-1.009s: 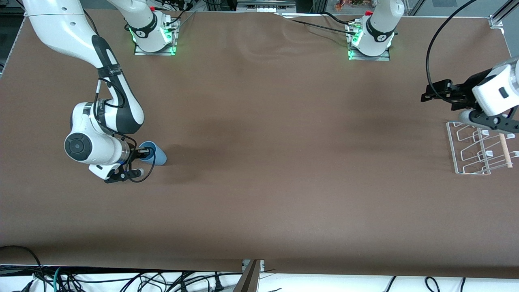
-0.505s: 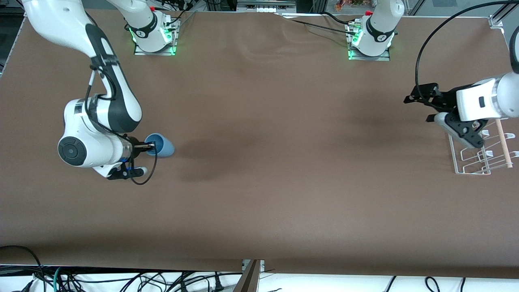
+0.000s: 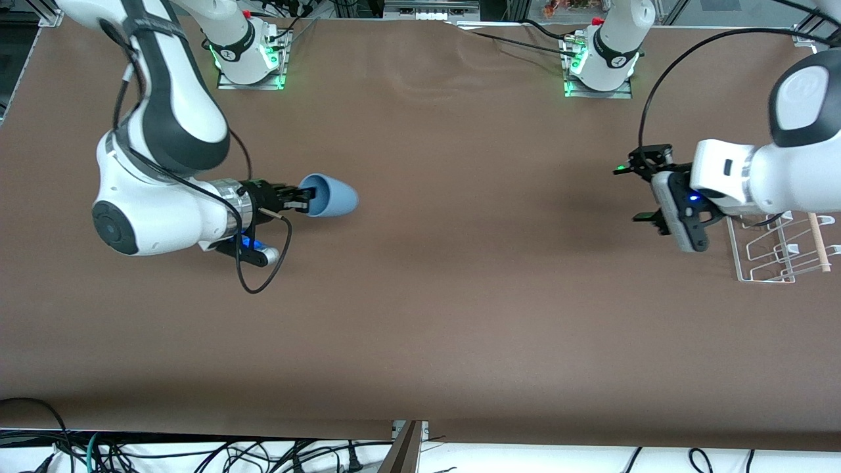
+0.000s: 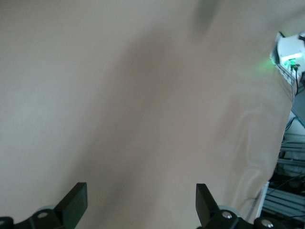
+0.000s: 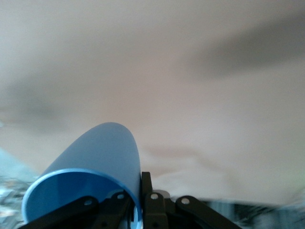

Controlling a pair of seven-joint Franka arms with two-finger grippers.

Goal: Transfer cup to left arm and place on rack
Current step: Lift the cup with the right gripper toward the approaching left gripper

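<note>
My right gripper (image 3: 310,198) is shut on the rim of the light-blue cup (image 3: 332,196) and holds it on its side in the air over the table near the right arm's end. In the right wrist view the cup (image 5: 97,164) has one finger inside and one outside its wall. My left gripper (image 3: 636,190) is open and empty, in the air over the table beside the white wire rack (image 3: 778,249). In the left wrist view its two fingertips (image 4: 76,202) stand wide apart over bare table.
The rack's wooden dowel (image 3: 818,244) lies along its side at the left arm's end of the table. The two arm bases (image 3: 248,56) stand along the table's edge farthest from the front camera. Brown table surface (image 3: 460,263) lies between the grippers.
My right gripper has lifted the cup off the table and carried it toward the table's middle. My left gripper has swung away from over the rack toward the middle.
</note>
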